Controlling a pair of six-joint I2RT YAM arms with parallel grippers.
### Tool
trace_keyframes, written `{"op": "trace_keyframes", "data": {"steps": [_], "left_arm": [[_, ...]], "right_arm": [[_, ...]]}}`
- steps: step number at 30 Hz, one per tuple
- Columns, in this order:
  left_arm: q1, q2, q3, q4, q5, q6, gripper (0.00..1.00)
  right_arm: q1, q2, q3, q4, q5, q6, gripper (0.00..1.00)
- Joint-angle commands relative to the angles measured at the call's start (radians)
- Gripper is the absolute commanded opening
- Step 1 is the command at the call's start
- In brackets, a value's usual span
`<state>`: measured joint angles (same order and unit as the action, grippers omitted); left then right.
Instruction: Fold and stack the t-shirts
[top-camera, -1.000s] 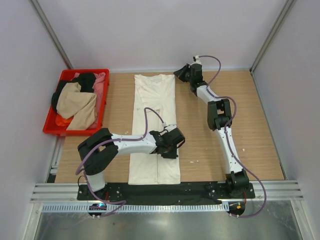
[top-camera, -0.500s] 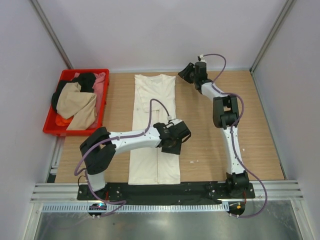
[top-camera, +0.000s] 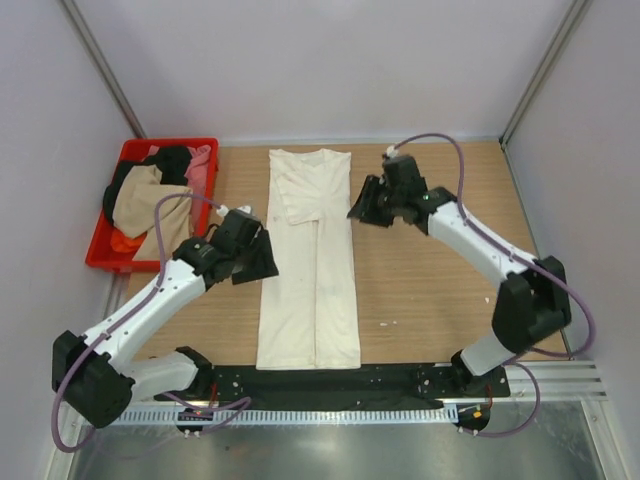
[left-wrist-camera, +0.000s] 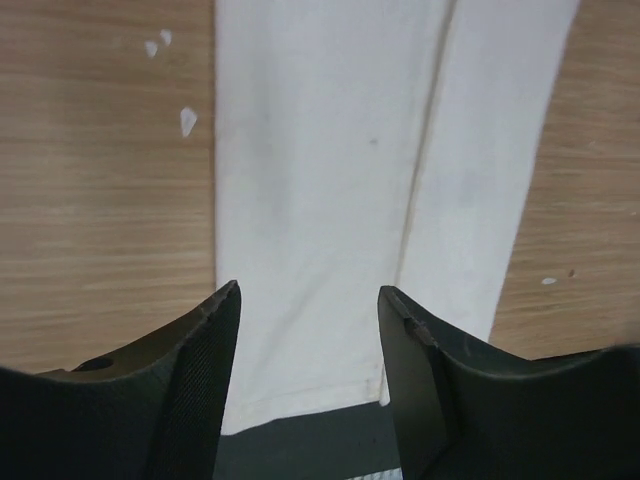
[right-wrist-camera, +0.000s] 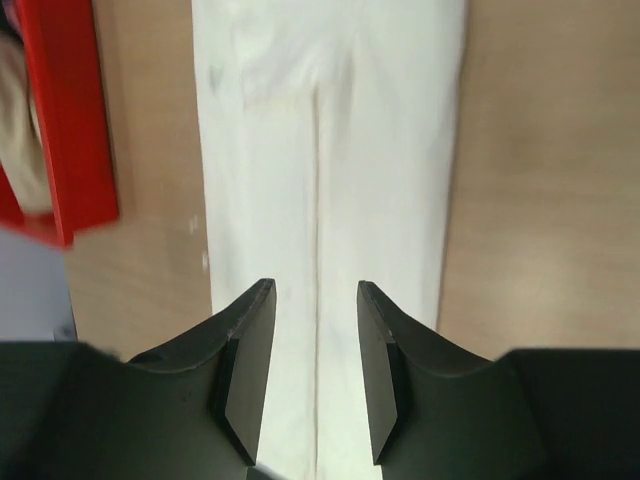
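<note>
1. The top view is bright and even. The light seems to come from above and is soft.
2. Shadows on the wooden table (top-camera: 430, 290) are faint, with soft edges.
3. The metal plate (top-camera: 320, 452) at the near edge has a dull grey sheen but no hard glare.
4. The top view is sharp; the wall posts lean outward toward the corners, a mild wide-angle distortion.
5. In the left wrist view, the cream t-shirt (left-wrist-camera: 330, 200) and the wood grain are somewhat blurred. The left gripper's fingers (left-wrist-camera: 190, 400) are dark and show little detail.
6. The right wrist view is blurred overall: the shirt looks washed out, almost pure white, and the red crate (right-wrist-camera: 75, 120) has smeared edges.
</note>
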<state>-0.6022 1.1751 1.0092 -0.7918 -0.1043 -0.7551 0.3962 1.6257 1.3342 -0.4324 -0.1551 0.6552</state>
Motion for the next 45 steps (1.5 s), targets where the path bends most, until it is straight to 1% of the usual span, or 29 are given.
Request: {"op": "trace_keyframes", "data": {"steps": [1,2,3,4,5,8,11,14,15,17,19,21,22,25,26,28,29,33,38,45], "left_arm": [[0.041,-0.058,-0.148,-0.026,0.133,-0.009,0.59],[0.041,-0.068,-0.199,-0.023,0.147,-0.032,0.59],[0.042,-0.075,-0.222,-0.021,0.159,-0.042,0.60],[0.041,-0.077,-0.240,-0.023,0.166,-0.052,0.63],[0.041,-0.081,-0.259,-0.023,0.163,-0.079,0.65],[0.036,-0.110,-0.351,0.009,0.181,-0.142,0.64],[0.030,-0.117,-0.379,0.023,0.192,-0.177,0.61],[-0.017,-0.118,-0.385,-0.004,0.114,-0.228,0.60],[-0.033,-0.114,-0.388,-0.006,0.112,-0.237,0.60],[-0.047,-0.092,-0.405,-0.004,0.118,-0.259,0.59],[-0.091,-0.085,-0.417,-0.020,0.112,-0.294,0.58],[-0.129,-0.095,-0.422,-0.036,0.074,-0.325,0.58],[-0.139,-0.103,-0.425,-0.047,0.055,-0.345,0.57],[-0.154,-0.135,-0.426,-0.072,0.048,-0.369,0.54],[-0.156,-0.146,-0.432,-0.073,0.052,-0.372,0.52],[-0.157,-0.160,-0.446,-0.064,0.067,-0.385,0.51],[-0.160,-0.169,-0.464,-0.058,0.084,-0.395,0.50],[-0.192,-0.206,-0.486,-0.069,0.072,-0.428,0.48],[-0.243,-0.190,-0.469,-0.122,0.041,-0.452,0.48],[-0.303,-0.180,-0.501,-0.072,0.055,-0.513,0.47]], "right_arm": [[0.128,-0.199,-0.235,-0.170,0.046,0.099,0.45],[0.177,-0.249,-0.294,-0.151,0.064,0.147,0.45],[0.212,-0.298,-0.410,-0.125,0.069,0.235,0.45],[0.248,-0.394,-0.462,-0.097,0.074,0.266,0.46],[0.292,-0.429,-0.498,-0.103,0.089,0.297,0.45],[0.370,-0.536,-0.622,-0.146,0.140,0.388,0.47],[0.403,-0.575,-0.704,-0.115,0.089,0.417,0.46],[0.451,-0.599,-0.762,-0.082,0.089,0.454,0.45],[0.464,-0.599,-0.782,-0.065,0.082,0.463,0.45],[0.498,-0.599,-0.794,-0.043,0.074,0.487,0.44],[0.547,-0.599,-0.806,-0.045,0.100,0.509,0.45],[0.581,-0.593,-0.835,-0.002,0.100,0.546,0.45],[0.619,-0.584,-0.845,0.015,0.097,0.557,0.44],[0.677,-0.535,-0.849,0.049,0.109,0.589,0.45],[0.719,-0.527,-0.848,0.049,0.132,0.600,0.45],[0.748,-0.517,-0.851,0.053,0.150,0.635,0.45],[0.776,-0.517,-0.853,0.061,0.187,0.646,0.45],[0.799,-0.514,-0.859,0.050,0.213,0.667,0.45],[0.805,-0.539,-0.886,0.034,0.226,0.693,0.45],[0.808,-0.553,-0.908,0.058,0.239,0.705,0.45]]}}
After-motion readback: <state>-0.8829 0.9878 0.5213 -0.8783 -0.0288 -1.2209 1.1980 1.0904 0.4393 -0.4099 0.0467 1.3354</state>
